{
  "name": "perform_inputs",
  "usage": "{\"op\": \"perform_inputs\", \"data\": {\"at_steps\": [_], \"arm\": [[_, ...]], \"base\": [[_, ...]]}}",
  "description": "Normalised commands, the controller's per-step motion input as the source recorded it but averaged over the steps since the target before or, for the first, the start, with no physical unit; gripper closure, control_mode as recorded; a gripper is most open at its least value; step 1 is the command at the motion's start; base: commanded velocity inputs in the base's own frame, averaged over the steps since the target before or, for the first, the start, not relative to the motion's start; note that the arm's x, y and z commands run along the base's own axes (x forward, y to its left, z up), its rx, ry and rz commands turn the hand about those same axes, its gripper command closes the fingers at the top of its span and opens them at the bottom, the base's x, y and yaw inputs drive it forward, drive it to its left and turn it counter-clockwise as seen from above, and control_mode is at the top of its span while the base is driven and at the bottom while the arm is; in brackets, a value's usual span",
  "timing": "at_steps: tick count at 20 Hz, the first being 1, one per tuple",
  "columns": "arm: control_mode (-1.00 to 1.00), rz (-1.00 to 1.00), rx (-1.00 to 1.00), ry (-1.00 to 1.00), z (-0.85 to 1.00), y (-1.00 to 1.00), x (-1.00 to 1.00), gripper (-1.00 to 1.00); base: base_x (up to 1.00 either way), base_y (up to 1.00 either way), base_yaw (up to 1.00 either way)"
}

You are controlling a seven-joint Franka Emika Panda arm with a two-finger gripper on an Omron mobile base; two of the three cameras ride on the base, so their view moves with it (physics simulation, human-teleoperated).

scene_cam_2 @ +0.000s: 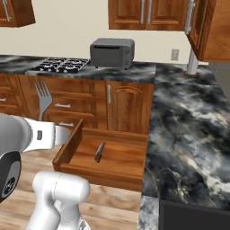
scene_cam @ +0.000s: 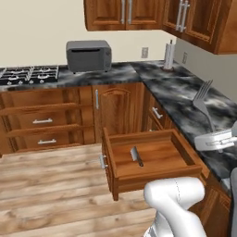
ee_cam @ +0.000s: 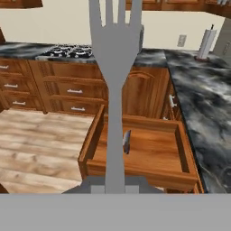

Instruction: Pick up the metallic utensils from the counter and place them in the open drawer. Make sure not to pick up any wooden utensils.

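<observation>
Gripper [scene_cam: 209,139] clamps fork [scene_cam: 202,99] upright above open drawer [scene_cam: 185,147] beside marbled worktop [scene_cam: 180,90].

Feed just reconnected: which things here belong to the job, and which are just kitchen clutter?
Job:
- slim silver fork, held upright in the shut gripper
- small silver-bladed cleaver lying in the drawer
- open reddish-brown wooden drawer

Lying about:
- grey toaster oven
- white paper towel roll
- gas hob

From my hand view the fork [ee_cam: 113,67] has its tine tips cut off by the top edge and its handle end lost below (the fingertips holding it show on either side), and it covers part of the cleaver [ee_cam: 127,140] lying in the drawer [ee_cam: 135,173].
</observation>
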Motion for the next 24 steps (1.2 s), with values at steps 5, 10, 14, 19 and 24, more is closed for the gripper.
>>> {"op": "perform_inputs", "data": {"at_steps": [5, 10, 14, 19, 24], "arm": [[1.0, 0.0, 0.0, 0.0, 0.0, 0.0, 0.0, 1.0], [1.0, 0.0, 0.0, 0.0, 0.0, 0.0, 0.0, 1.0], [-1.0, -0.11, 0.0, 0.1, -0.48, -0.03, 0.43, 1.0], [-1.0, 0.0, 0.0, 0.23, -0.83, -0.09, 0.85, 1.0], [-1.0, 0.0, 0.0, 0.22, -1.0, -0.05, 0.99, 1.0]], "base": [[0.0, -0.33, -0.18], [0.0, -0.1, -0.21], [0.0, 0.0, 0.0], [0.0, 0.0, 0.0], [0.0, 0.0, 0.0]]}}
